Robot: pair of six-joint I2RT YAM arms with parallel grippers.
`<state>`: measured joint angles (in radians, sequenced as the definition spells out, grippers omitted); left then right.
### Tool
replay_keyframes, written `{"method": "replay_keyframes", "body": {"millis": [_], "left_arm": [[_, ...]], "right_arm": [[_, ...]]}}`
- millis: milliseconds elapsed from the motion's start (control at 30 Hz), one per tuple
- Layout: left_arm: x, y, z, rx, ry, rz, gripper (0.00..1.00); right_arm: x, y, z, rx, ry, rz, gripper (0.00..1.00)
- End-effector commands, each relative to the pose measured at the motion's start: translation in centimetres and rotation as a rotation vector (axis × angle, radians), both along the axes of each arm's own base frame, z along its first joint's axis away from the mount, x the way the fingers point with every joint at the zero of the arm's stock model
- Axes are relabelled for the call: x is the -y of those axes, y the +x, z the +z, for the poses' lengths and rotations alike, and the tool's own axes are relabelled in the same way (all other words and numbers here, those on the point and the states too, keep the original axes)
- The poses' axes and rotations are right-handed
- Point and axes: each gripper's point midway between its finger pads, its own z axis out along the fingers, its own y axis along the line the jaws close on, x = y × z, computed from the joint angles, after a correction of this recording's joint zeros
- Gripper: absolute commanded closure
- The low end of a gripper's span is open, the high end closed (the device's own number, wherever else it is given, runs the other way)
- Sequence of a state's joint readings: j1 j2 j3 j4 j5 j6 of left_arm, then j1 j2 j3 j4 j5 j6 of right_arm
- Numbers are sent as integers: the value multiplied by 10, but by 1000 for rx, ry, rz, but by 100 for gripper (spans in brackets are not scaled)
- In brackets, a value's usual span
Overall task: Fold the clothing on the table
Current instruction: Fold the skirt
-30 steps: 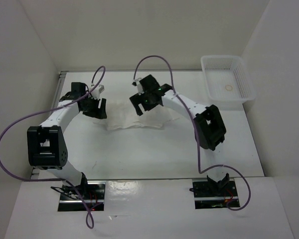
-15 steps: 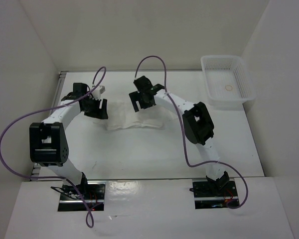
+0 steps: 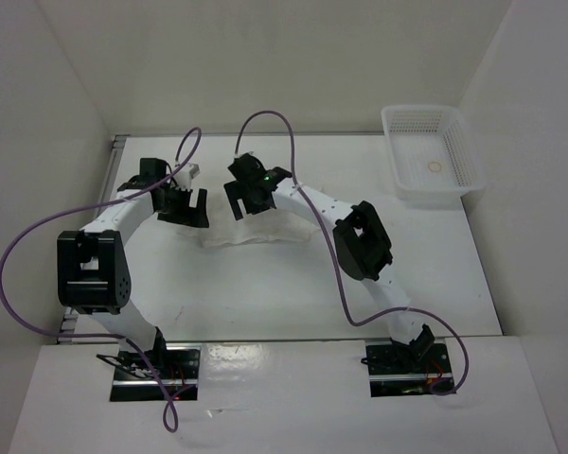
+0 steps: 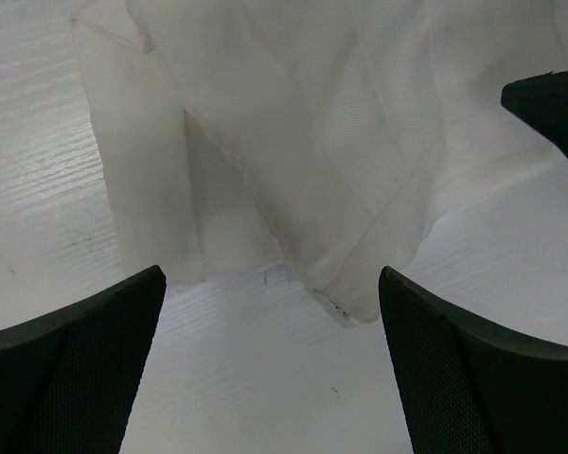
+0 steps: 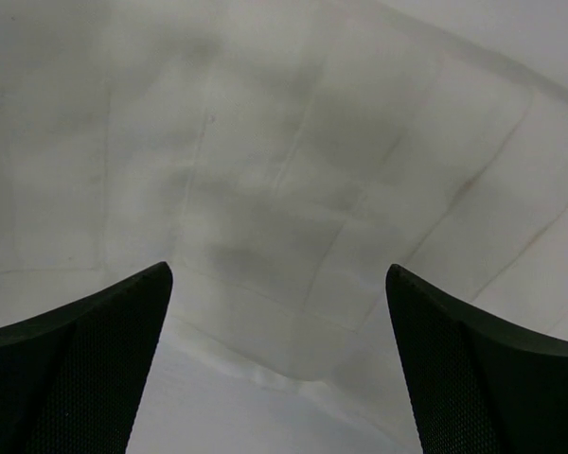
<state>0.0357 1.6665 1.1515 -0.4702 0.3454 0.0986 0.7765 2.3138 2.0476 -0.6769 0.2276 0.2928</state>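
The clothing (image 4: 322, 142) is thin, soft, semi-sheer white cloth on the matte, faintly grained table (image 4: 265, 378).

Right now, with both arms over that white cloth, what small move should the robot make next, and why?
Probably lower the left gripper and close it on the skirt's edge. Its jaws stand open with that edge lying on the table between them, and nothing is held. The right gripper is open over the skirt too, so a fold needs a grip first.

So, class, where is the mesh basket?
In the top view, the mesh basket sits on the table at its far right corner, well right of the skirt.
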Motion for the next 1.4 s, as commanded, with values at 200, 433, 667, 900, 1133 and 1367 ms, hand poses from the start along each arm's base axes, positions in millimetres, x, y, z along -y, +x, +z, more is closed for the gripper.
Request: {"method": "replay_keyframes", "body": {"millis": [200, 433, 667, 900, 1133, 1367], "left_arm": [[-2, 7, 7, 26, 13, 13, 1], [-9, 8, 10, 35, 14, 31, 1], [-12, 5, 5, 29, 18, 33, 1], [-17, 11, 6, 58, 45, 26, 1], [-22, 12, -7, 74, 186, 14, 1], [21, 2, -16, 59, 97, -43, 1]], "right_arm": [[9, 8, -42, -23, -70, -20, 3], [23, -16, -72, -101, -119, 119, 3], [58, -40, -84, -184, -174, 321, 3], [106, -44, -86, -214, -229, 364, 3], [128, -36, -79, -243, -196, 365, 3], [122, -40, -73, -254, -166, 393, 3]]}}
